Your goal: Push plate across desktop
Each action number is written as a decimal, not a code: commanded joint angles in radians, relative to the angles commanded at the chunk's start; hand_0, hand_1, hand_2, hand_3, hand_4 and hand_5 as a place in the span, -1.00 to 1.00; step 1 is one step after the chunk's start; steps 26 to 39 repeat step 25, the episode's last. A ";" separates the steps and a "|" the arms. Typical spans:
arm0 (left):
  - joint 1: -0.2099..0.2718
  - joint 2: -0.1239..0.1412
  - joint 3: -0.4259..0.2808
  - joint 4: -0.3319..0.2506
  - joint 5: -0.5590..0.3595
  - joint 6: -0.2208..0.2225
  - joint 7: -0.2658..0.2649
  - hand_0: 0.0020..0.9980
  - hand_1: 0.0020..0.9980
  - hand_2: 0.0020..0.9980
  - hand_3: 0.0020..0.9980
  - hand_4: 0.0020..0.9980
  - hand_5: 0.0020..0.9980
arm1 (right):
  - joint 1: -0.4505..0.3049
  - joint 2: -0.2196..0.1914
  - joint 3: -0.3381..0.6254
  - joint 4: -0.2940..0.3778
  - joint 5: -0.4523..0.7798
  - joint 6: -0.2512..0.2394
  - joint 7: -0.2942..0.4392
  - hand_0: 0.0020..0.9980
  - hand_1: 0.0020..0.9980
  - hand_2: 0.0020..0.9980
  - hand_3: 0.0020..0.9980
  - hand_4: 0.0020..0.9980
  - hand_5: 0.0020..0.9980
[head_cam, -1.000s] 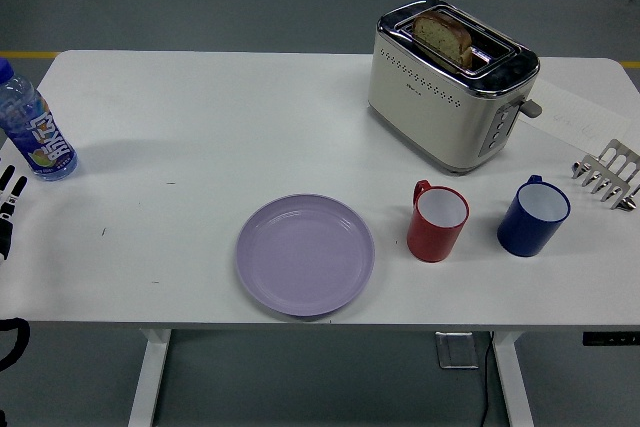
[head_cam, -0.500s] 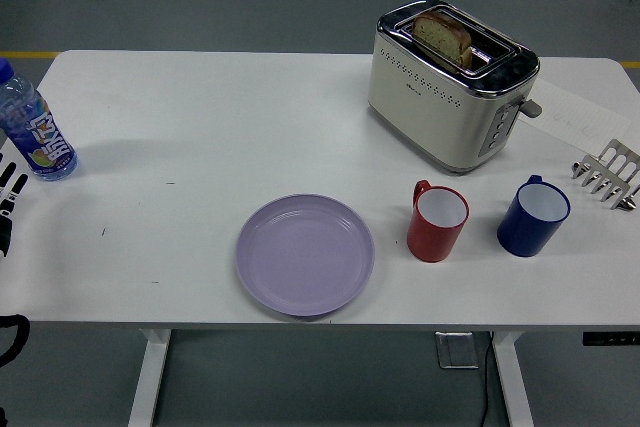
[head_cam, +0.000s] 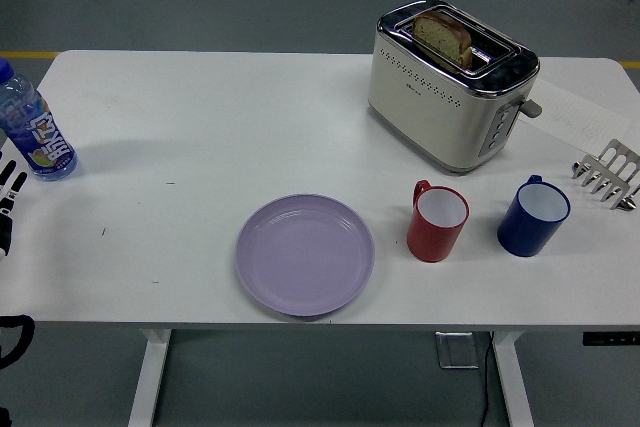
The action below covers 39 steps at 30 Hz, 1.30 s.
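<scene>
White table (head_cam: pixel 200 127): my left hand (head_cam: pixel 8 197) holds nothing, fingers extended; purple plate (head_cam: pixel 305 254) lies near the middle—push its rim flat, steadily.

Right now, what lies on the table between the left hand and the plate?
Nothing: the head view shows bare white table from the left hand to the plate. The bottle stands farther back.

A round, shallow lavender plastic plate (head_cam: pixel 305 254) lies flat and right side up on the white table, close to its near edge and a little left of the middle. Its rim is raised and its well holds nothing. The surface looks smooth and matte, though the material is hard to confirm.
</scene>
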State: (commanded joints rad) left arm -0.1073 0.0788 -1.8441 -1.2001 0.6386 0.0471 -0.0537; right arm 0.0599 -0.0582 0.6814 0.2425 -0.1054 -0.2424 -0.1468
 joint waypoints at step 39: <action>0.019 -0.024 0.010 -0.020 -0.271 -0.052 0.039 0.50 0.50 0.46 0.37 0.11 1.00 | -0.008 0.002 0.009 0.003 -0.014 -0.002 -0.008 0.17 0.05 0.22 0.21 -0.36 0.10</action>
